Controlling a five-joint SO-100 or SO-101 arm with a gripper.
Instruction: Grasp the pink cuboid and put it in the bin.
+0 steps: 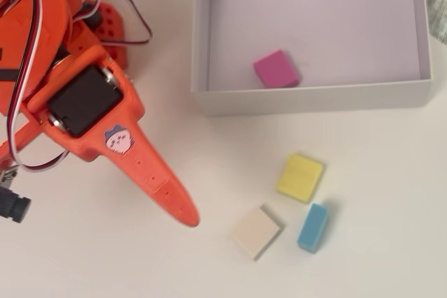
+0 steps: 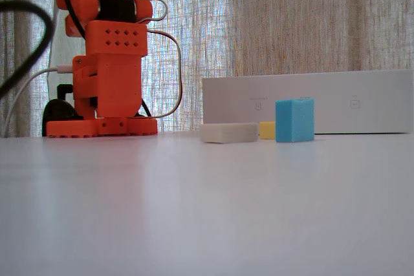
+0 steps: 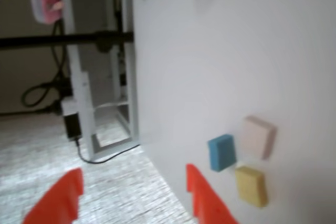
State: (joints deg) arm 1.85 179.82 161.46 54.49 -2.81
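Observation:
The pink cuboid lies flat on the floor of the bin, near its front wall. In the fixed view the bin shows only its white front wall, and the cuboid is hidden behind it. My orange gripper hangs above the table to the left of the bin, well away from the cuboid. In the wrist view the gripper shows two orange fingertips apart with nothing between them, so it is open and empty. The wrist view shows neither the cuboid nor the bin.
A yellow block, a cream block and a blue block lie on the white table in front of the bin. The blue one stands on edge. The arm's base and its cables stand at the left.

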